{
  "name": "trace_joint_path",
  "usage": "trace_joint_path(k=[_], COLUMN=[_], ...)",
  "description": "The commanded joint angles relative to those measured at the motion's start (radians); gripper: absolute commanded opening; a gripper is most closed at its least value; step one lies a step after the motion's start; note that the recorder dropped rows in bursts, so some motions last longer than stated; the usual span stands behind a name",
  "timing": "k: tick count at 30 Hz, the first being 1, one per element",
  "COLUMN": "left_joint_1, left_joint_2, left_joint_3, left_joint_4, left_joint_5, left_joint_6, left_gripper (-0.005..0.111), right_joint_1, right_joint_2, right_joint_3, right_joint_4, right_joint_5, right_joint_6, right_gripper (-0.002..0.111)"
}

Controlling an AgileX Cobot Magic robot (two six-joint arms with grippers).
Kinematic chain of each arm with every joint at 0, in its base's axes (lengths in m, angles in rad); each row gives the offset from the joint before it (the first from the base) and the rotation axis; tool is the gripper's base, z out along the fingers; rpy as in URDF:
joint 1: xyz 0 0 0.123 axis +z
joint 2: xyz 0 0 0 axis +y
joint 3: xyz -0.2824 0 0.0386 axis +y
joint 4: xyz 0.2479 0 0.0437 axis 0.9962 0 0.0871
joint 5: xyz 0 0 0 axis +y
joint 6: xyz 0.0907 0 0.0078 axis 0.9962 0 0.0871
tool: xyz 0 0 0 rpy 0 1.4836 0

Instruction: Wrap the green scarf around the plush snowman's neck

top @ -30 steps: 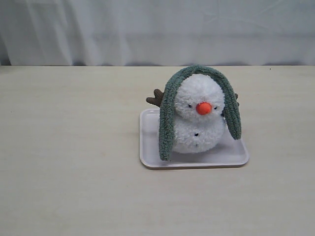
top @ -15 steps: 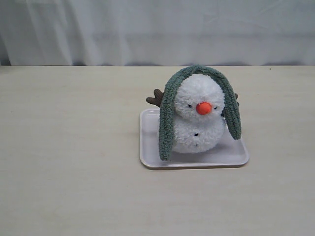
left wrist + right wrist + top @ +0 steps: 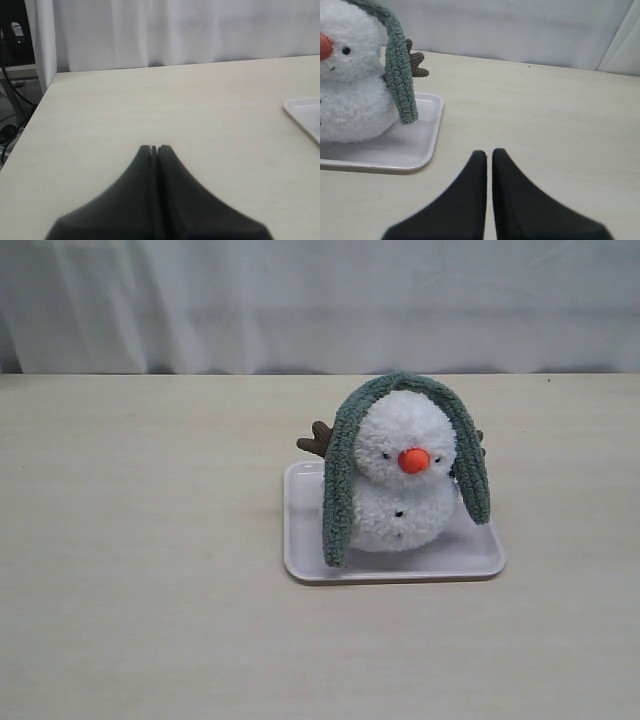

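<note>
One green scarf (image 3: 339, 485), one plush snowman (image 3: 402, 502). The scarf lies over the top of his head, not round the neck, with an end hanging down each side: the longer reaches down to the tray, the shorter stops beside his body. He stands upright on one white tray (image 3: 300, 545), the only thing in it. A brown arm (image 3: 318, 439) pokes out behind the longer end.

My right fingers (image 3: 489, 152) are pressed together, holding nothing. The tray's rim (image 3: 434, 131) is near them and the snowman (image 3: 351, 102) sits beyond it, with bare table (image 3: 545, 125) between.

My left fingers (image 3: 154, 148) are also shut and empty, well apart from it all. Only one tray corner (image 3: 306, 111) shows beyond them. A white curtain (image 3: 300, 300) hangs behind the table.
</note>
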Motion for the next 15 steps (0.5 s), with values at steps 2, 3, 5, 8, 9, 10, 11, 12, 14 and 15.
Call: trace_joint_path(k=[2, 3, 5, 8, 9, 10, 11, 12, 14, 15], left_joint_1=[0.005, 0.005, 0.005, 0.005, 0.005, 0.005, 0.005, 0.005, 0.005, 0.005], left_joint_2=[-0.002, -0.002, -0.002, -0.002, -0.002, -0.002, -0.002, -0.002, -0.002, -0.002], left_joint_3=[0.003, 0.003, 0.003, 0.003, 0.003, 0.003, 0.003, 0.003, 0.003, 0.003], left_joint_4=[-0.005, -0.005, -0.005, -0.003, -0.003, -0.003, -0.003, 0.001, 0.016, 0.016], left_joint_5=[-0.016, -0.016, -0.016, -0.016, -0.016, -0.016, -0.016, -0.016, -0.016, -0.016], left_joint_6=[0.001, 0.001, 0.001, 0.003, 0.003, 0.003, 0.003, 0.003, 0.016, 0.036], left_gripper=[0.0, 0.0, 0.0, 0.0, 0.0, 0.0, 0.0, 0.0, 0.0, 0.0], right_joint_1=[0.0, 0.0, 0.0, 0.0, 0.0, 0.0, 0.0, 0.0, 0.0, 0.0], right_joint_2=[-0.005, -0.005, -0.005, -0.005, -0.005, -0.005, -0.005, -0.005, -0.005, -0.005], right_joint_3=[0.002, 0.002, 0.002, 0.002, 0.002, 0.002, 0.002, 0.002, 0.002, 0.002], right_joint_4=[0.001, 0.001, 0.001, 0.001, 0.001, 0.001, 0.001, 0.001, 0.001, 0.001], right_joint_5=[-0.009, -0.009, -0.009, -0.009, -0.009, -0.009, -0.009, -0.009, -0.009, -0.009], right_joint_6=[-0.003, -0.003, -0.003, -0.003, -0.003, -0.003, -0.003, -0.003, -0.003, -0.003], right_gripper=[0.004, 0.004, 0.004, 0.004, 0.004, 0.004, 0.004, 0.004, 0.004, 0.004])
